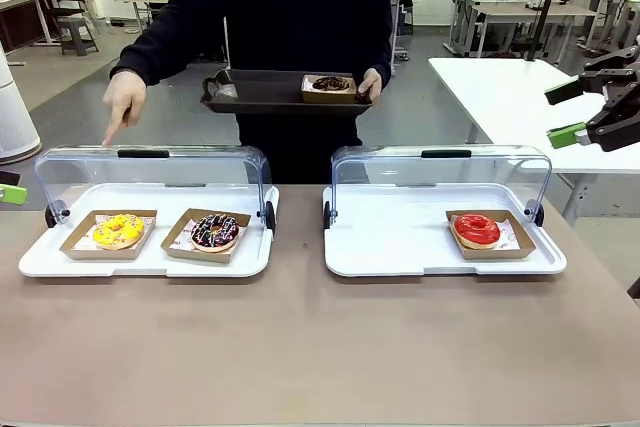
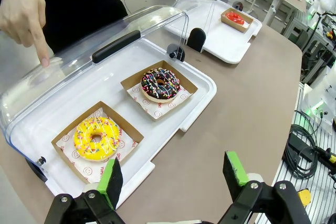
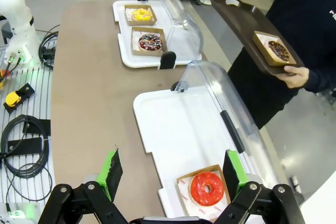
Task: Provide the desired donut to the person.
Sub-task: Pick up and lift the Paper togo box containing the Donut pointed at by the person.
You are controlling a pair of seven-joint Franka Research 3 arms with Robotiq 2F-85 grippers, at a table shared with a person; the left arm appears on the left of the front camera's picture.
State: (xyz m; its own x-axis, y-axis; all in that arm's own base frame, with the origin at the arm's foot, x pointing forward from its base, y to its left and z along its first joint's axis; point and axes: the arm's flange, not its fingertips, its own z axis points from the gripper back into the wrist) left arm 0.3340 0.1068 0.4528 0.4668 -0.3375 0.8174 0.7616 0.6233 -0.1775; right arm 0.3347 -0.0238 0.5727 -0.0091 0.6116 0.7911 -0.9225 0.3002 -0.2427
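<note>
Near the yellow donut (image 2: 97, 138), left pincer (image 2: 172, 171) spread wide, empty, right pincer (image 3: 172, 167) likewise

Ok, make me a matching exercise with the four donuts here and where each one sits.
Donuts:
1. yellow donut
2. sprinkled chocolate donut
3. red donut
4. dark brown donut

Places:
A. right white tray
B. black tray held by the person
C. left white tray, outer end
D. left white tray, end nearer the table's middle

Pairs: 1-C, 2-D, 3-A, 4-B.
</note>
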